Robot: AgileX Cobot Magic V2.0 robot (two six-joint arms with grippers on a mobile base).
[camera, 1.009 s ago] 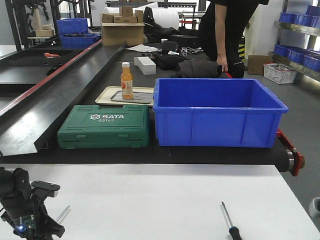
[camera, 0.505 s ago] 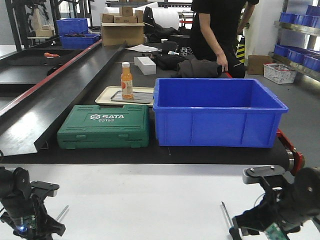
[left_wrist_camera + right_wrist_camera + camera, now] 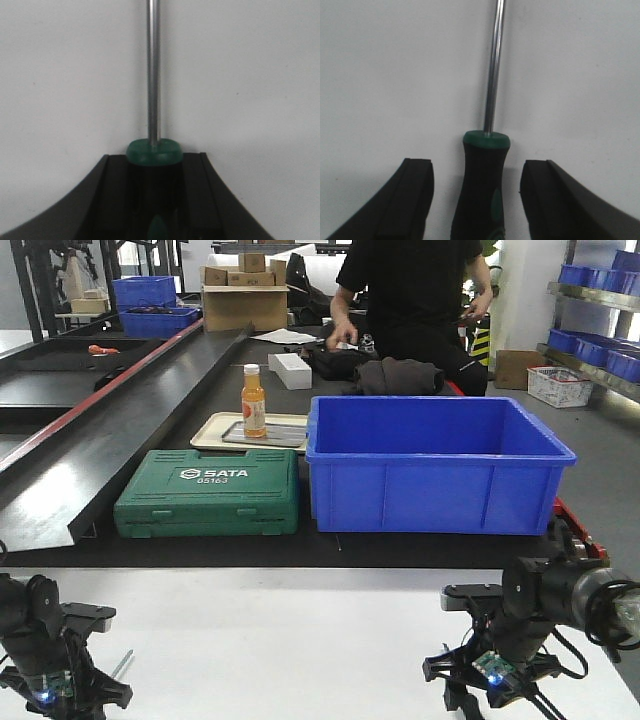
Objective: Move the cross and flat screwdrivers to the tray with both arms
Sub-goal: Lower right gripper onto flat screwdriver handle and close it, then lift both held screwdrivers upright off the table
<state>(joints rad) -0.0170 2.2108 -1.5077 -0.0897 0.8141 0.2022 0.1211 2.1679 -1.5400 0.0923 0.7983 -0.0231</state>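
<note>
My left gripper (image 3: 62,688) sits low on the white table at the front left. In the left wrist view it (image 3: 154,162) is shut on the black, green-trimmed handle of one screwdriver (image 3: 154,90), whose steel shaft (image 3: 122,664) points away. My right gripper (image 3: 478,680) is at the front right. In the right wrist view it (image 3: 477,172) is open, with the other screwdriver's handle (image 3: 481,185) lying on the table between its fingers (image 3: 417,180), apart from both. The silver-grey tray (image 3: 283,437) lies on the black belt behind, resting on a beige tray.
An orange bottle (image 3: 253,400) stands on the grey tray. A green SATA case (image 3: 208,492) and a deep blue bin (image 3: 435,465) stand on the belt between me and the tray. A person in black (image 3: 415,300) stands behind the belt.
My right arm has come in from the right and settled over the right screwdriver, jaws astride its handle. My left gripper has hardly moved. The person behind has stepped left.
</note>
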